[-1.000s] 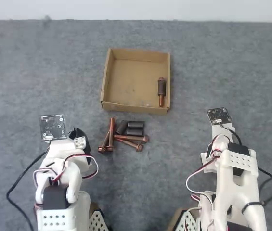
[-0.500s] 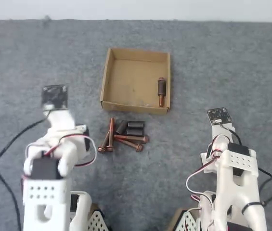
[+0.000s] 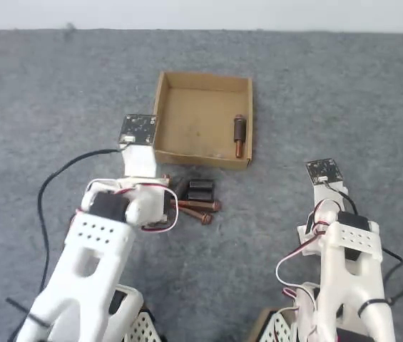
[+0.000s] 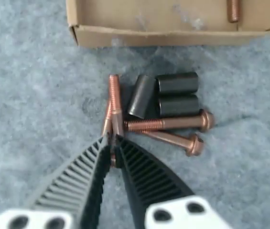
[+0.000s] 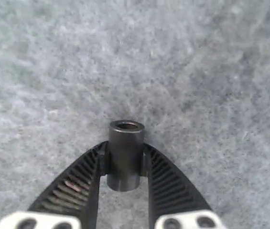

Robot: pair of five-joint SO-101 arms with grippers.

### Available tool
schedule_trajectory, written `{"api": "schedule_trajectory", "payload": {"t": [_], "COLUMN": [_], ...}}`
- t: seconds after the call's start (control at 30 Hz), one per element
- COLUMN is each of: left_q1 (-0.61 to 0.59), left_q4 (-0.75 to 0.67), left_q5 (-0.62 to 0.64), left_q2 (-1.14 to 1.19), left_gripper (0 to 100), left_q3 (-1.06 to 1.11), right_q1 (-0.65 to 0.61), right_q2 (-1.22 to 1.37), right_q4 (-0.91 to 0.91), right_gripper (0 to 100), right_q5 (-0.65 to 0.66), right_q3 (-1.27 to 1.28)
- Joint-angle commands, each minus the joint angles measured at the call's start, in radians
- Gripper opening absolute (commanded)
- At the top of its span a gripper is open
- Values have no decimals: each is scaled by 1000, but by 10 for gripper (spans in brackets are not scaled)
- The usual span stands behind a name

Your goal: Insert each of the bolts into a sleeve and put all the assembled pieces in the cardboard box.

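Observation:
Several copper bolts (image 4: 168,123) and three black sleeves (image 4: 177,82) lie in a heap in front of the cardboard box (image 3: 160,107). One assembled bolt and sleeve (image 3: 239,135) lies inside the box by its right wall. My left gripper (image 4: 111,139) hovers shut over the head ends of two side-by-side bolts (image 4: 114,102), copper showing through the slit between the fingers. At the front right, my right gripper (image 5: 125,146) is shut on an upright black sleeve (image 5: 125,162) above the carpet. The right arm (image 3: 340,242) stands away from the heap.
Grey carpet (image 3: 315,92) covers the table all around. The box's front wall (image 4: 173,36) stands just beyond the heap. The left arm (image 3: 126,206) covers the heap's left end in the high view.
The left arm has swung from the front left forward and rightward, ending over the bolt heap. The right arm has stayed still with its sleeve.

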Motion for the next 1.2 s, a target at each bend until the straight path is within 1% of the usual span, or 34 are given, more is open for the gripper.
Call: {"api": "schedule_trajectory", "payload": {"t": [0.0,0.07,0.2,0.27,0.47,0.67,0.8,0.93,1.03,1.17], "left_q1": [0,-2,-2,-2,-14,-103,-80,-69,-68,-68], "left_q4": [-60,-58,-48,-49,-58,-199,-232,-204,-180,-180], "left_q5": [15,17,17,17,15,15,15,15,15,14], "left_q2": [104,173,302,359,503,660,760,763,763,763], "left_gripper": [13,39,148,177,181,181,181,180,147,2], "left_q3": [-93,-139,-219,-248,-320,-360,-367,-378,-378,-378], "right_q1": [12,12,12,12,12,12,10,10,10,10], "right_q2": [-33,-33,-33,-33,-33,-33,-33,-33,-33,-33], "right_q4": [-16,-16,-16,-16,-16,-16,-18,-18,-18,-18], "right_gripper": [9,9,9,8,8,7,7,7,7,7], "right_q5": [18,21,21,21,23,23,23,23,23,23], "right_q3": [-5,-5,-5,-5,-6,-6,-6,-6,-6,-6]}}
